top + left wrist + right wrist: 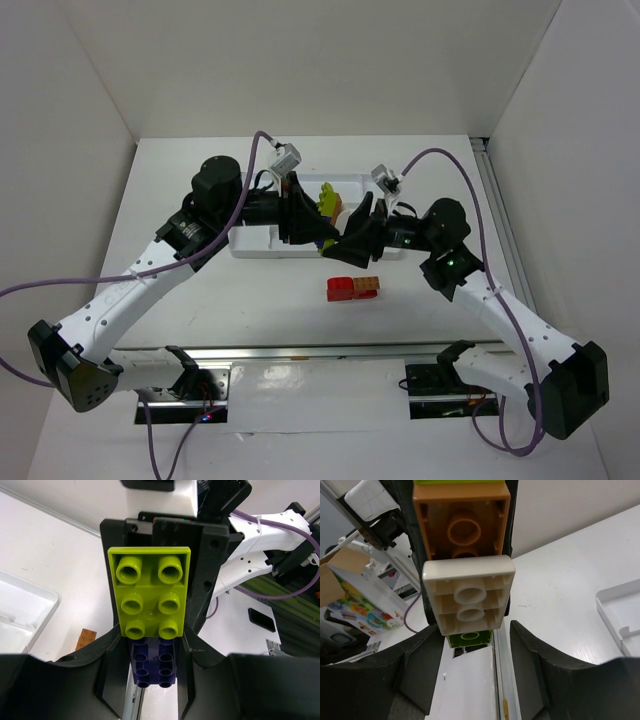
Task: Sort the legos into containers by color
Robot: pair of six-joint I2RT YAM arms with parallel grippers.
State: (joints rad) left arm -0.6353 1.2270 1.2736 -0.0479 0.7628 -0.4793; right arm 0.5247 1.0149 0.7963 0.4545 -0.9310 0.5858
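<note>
The compartments of the tray (250, 246) are largely covered by the left arm (215, 212) and the right arm (432, 232). The purple brick (154, 667) is half hidden beneath the lime brick (150, 592).

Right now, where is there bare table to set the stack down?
Bare table lies in front of the tray, between the left arm and the red and orange bricks. The strip behind the tray is bare too. Crowded: over the tray, where left claw and right claw grip the brick stack.
</note>
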